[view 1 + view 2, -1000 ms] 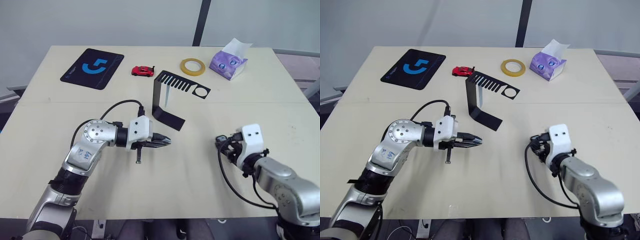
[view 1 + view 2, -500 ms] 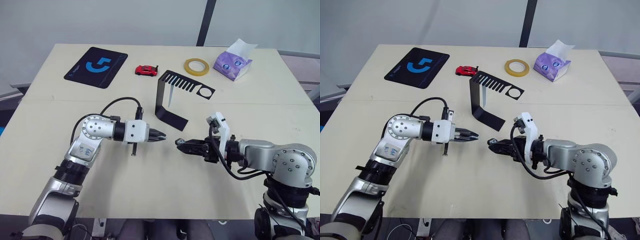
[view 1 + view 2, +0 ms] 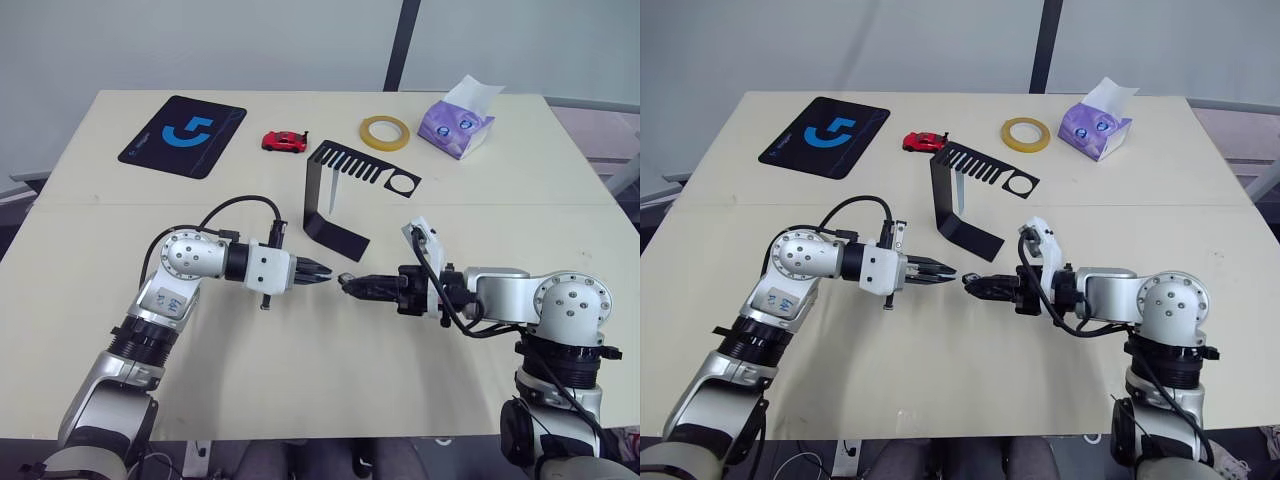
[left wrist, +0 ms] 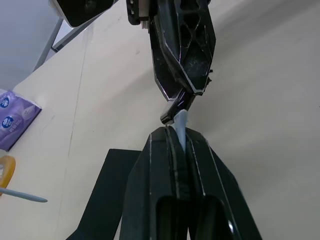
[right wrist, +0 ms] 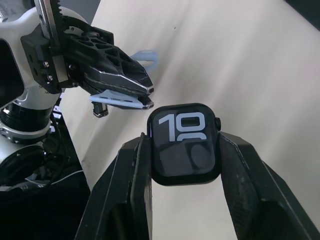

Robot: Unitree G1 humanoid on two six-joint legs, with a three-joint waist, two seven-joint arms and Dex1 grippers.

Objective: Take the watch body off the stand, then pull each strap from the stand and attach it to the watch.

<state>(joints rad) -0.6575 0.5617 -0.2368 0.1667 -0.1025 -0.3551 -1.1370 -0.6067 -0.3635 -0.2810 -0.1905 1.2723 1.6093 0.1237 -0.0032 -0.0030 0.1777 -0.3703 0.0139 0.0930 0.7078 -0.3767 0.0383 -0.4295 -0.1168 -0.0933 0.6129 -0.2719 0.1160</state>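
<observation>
Black-screened rounded-square watch body clamped in right gripper; left gripper pinches flexible strap

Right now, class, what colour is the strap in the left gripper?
Light blue strap, clearest in right wrist view.

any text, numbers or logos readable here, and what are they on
"10": large pale digits on the watch body screen, held in the right gripper.
Blue logo, a G-like shape, on the black mouse pad; no readable words.
Blue printed marks on the purple tissue pack: too small to read.
</observation>
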